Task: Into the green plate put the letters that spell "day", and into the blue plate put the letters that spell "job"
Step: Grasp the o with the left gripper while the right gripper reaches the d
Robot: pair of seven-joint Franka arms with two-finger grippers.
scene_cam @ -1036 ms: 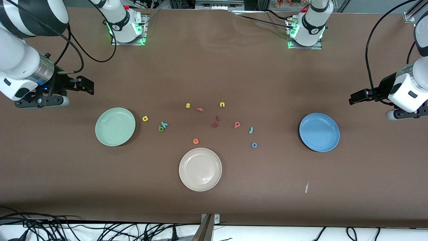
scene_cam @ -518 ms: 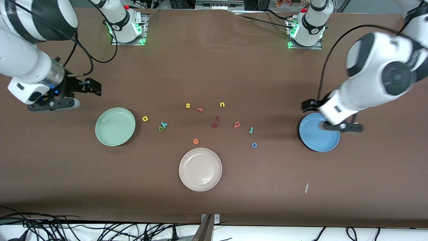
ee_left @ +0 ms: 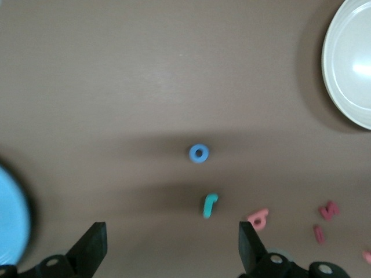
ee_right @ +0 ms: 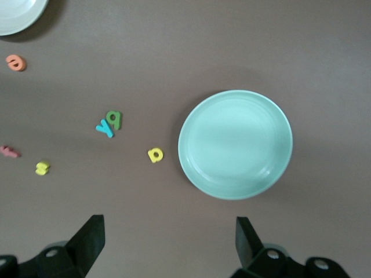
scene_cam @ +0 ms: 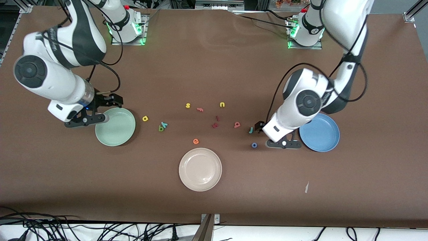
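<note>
The green plate lies toward the right arm's end, with the yellow "d", green "b" and teal "y" beside it. The blue plate lies toward the left arm's end. Near it lie the salmon "b", teal "j" and blue "o". My left gripper hangs open and empty beside the "j". My right gripper is open and empty over the green plate's rim.
A cream-white plate sits nearest the camera, an orange "e" just above it in the view. Yellow "s", salmon "f", yellow "u" and two dark red letters lie mid-table.
Both arms swung in from the table's ends. The left gripper passed over the blue plate to the "j"; the right gripper came to the green plate's rim. Both stayed open.
</note>
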